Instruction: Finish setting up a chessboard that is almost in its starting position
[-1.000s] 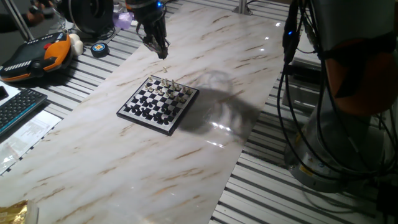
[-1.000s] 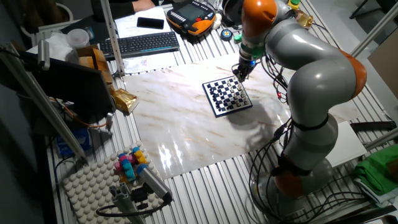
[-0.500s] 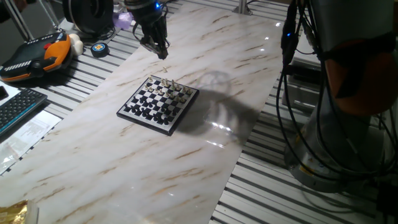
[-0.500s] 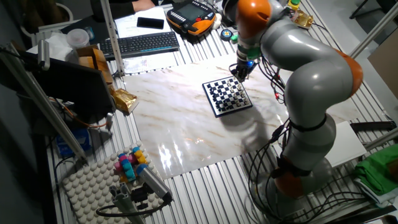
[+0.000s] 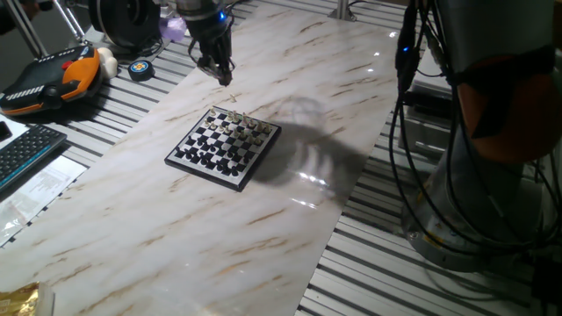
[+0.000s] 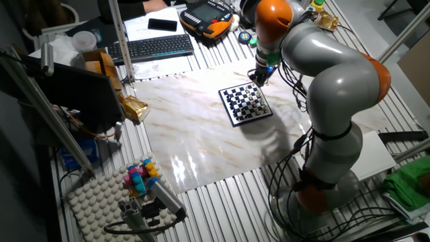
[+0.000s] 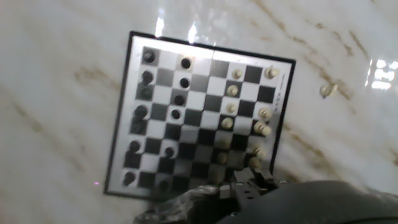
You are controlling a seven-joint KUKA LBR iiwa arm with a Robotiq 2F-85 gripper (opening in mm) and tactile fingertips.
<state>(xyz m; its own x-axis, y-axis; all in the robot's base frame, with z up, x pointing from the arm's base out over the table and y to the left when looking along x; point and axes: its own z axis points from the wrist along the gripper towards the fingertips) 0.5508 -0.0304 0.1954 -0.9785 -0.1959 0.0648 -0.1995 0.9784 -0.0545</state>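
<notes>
One pale piece lies off the chessboard, beside its rim.

The chessboard lies flat on the marble tabletop, below and just in front of the gripper — a small square of black and white checks with a thin black rim. Dark pieces stand along the side farther from the gripper's tips, pale pieces along the nearer side. One pale piece lies off the board on the marble — just beyond the pale side's rim.
</notes>
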